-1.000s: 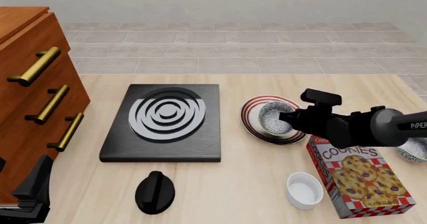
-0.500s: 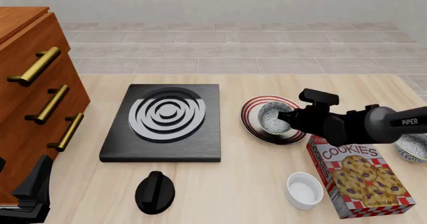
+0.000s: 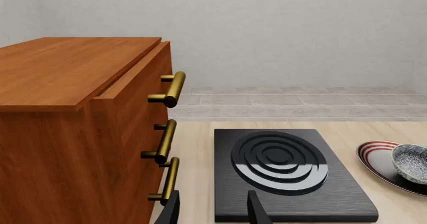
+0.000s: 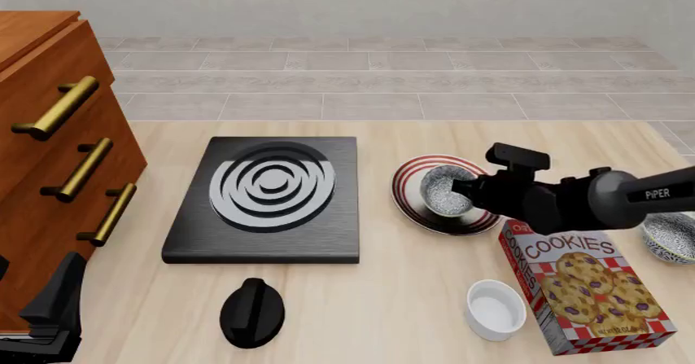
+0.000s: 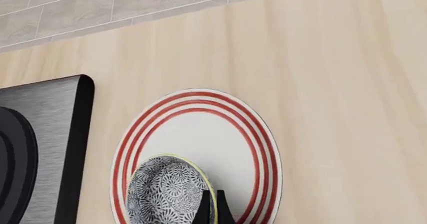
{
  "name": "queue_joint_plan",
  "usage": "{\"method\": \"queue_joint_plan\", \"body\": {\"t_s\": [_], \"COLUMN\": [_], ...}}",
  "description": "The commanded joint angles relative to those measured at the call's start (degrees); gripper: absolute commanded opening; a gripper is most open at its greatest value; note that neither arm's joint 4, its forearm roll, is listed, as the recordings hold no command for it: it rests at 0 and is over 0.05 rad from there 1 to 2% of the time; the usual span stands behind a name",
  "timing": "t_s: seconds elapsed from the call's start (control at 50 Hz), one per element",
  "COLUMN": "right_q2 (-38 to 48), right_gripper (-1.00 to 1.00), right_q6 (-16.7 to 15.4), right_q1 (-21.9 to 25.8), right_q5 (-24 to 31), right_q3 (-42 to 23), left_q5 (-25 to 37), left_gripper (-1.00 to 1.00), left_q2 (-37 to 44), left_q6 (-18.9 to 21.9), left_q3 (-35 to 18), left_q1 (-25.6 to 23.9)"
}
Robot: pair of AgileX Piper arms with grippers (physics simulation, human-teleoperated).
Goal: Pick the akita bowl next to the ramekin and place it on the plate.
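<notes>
The akita bowl (image 4: 441, 191) is seen over the plate (image 4: 409, 202), pinched at its rim by the right gripper (image 5: 212, 210), fingers nearly pressed together. Release is judged next; the bowl sits directly under the fingertips. The left gripper (image 3: 212, 215) is parked well apart by the drawers, fingers spread.

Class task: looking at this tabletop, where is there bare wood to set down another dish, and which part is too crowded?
Free: bare wood between the knob and the ramekin, in front of the black slab; also the far strip behind slab and plate. Crowded: the right side, where the right claw grips the akita bowl beside the cookie box.
</notes>
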Motion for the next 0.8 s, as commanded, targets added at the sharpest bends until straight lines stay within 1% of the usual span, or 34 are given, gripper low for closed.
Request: {"method": "queue_joint_plan", "body": {"t_s": [0.02, 0.28, 0.3, 0.62, 0.8], "right_q2": [0.5, 1.4, 1.4, 0.8, -1.0], "right_gripper": [-1.00, -1.00, 1.00, 1.00, 1.00], "right_q6": [0.2, 0.7, 0.6, 0.9, 1.0], "right_q1": [-0.1, 0.0, -0.1, 0.0, 0.0], "right_q5": [0.0, -0.6, -0.5, -0.3, 0.4], "right_q3": [-0.6, -0.5, -0.6, -0.6, -0.5], "left_q5": [0.0, 0.0, 0.0, 0.0, 0.0], "left_gripper": [1.00, 1.00, 1.00, 1.00, 1.00], "left_q2": [0.0, 0.0, 0.0, 0.0, 0.0], "left_q6": [0.0, 0.0, 0.0, 0.0, 0.0], "left_q3": [0.0, 0.0, 0.0, 0.0, 0.0], "left_q1": [0.0, 0.0, 0.0, 0.0, 0.0]}}
